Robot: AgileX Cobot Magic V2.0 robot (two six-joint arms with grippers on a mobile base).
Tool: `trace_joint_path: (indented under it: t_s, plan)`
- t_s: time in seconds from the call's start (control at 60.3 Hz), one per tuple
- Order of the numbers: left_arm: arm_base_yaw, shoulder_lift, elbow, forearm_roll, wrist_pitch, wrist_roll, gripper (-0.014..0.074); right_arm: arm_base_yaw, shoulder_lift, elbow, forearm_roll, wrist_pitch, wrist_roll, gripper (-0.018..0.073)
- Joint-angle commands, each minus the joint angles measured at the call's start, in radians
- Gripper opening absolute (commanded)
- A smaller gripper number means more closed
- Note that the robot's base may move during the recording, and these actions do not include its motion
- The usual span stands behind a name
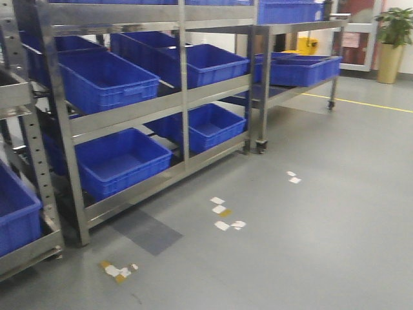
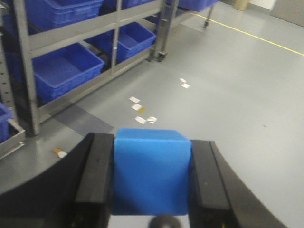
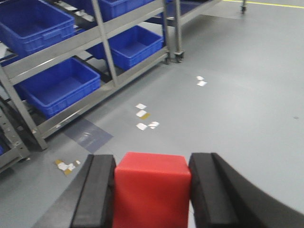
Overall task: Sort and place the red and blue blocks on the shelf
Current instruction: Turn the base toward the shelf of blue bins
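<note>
The left gripper pinches the matte sky-blue cube; the right gripper pinches the bright red cube. Steer toward the stainless-steel shelf, ahead-left of both claws, and release only once you are over it.

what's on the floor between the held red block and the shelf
Grey floor with white and tan tape scraps and a darker patch by the shelf; right wrist view shows it.
</note>
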Motion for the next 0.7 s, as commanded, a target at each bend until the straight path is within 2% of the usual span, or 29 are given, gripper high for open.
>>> trace_joint_path:
  t_s: [0.0,0.68]
  plan:
    - [-0.001,0.001,-0.029,0.001,-0.093,0.003,0.0122,-0.008,0.003,-0.028,-0.012,-0.090,-0.001,0.0051]
    - [-0.001,0.001,-0.029,0.001,-0.093,0.003,0.0122,-0.008,0.003,-0.028,-0.012,-0.090,-0.001,0.0051]
